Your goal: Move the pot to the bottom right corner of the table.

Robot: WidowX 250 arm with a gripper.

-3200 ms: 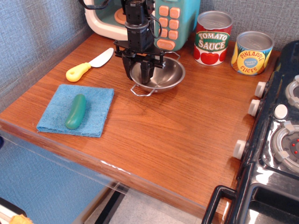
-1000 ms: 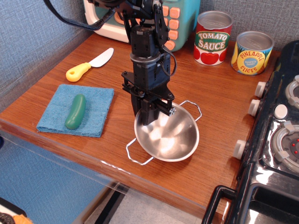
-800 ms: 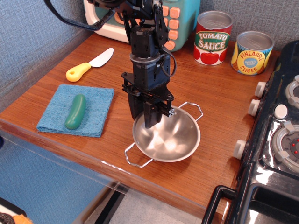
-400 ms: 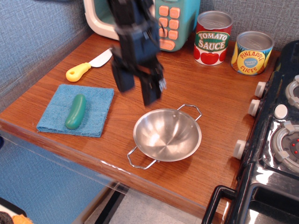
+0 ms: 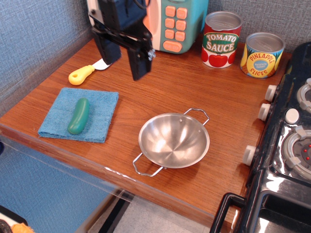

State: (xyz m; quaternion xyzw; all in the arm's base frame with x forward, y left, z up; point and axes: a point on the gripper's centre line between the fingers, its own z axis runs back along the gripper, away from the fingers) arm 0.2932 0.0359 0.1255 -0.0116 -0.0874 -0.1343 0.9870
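Observation:
The pot (image 5: pixel 174 141), a shallow shiny steel pan with two wire loop handles, sits upright and empty on the reddish-brown table (image 5: pixel 214 97), toward the front, a little right of the middle. My gripper (image 5: pixel 124 54) is raised well above the table at the upper left, up and left of the pot and apart from it. Its two black fingers stand wide apart and hold nothing.
A green pickle (image 5: pixel 78 115) lies on a blue cloth (image 5: pixel 99 116) at the front left. A yellow-handled knife (image 5: pixel 83 74) lies behind it. A toy microwave (image 5: pixel 177 22), a tomato sauce can (image 5: pixel 221 40) and a pineapple can (image 5: pixel 262 54) stand at the back. A black stove (image 5: pixel 286 145) borders the right.
The gripper carried the pot from the back middle toward the front, set it down, let go, opened and rose away up and to the left. The pot now stays still.

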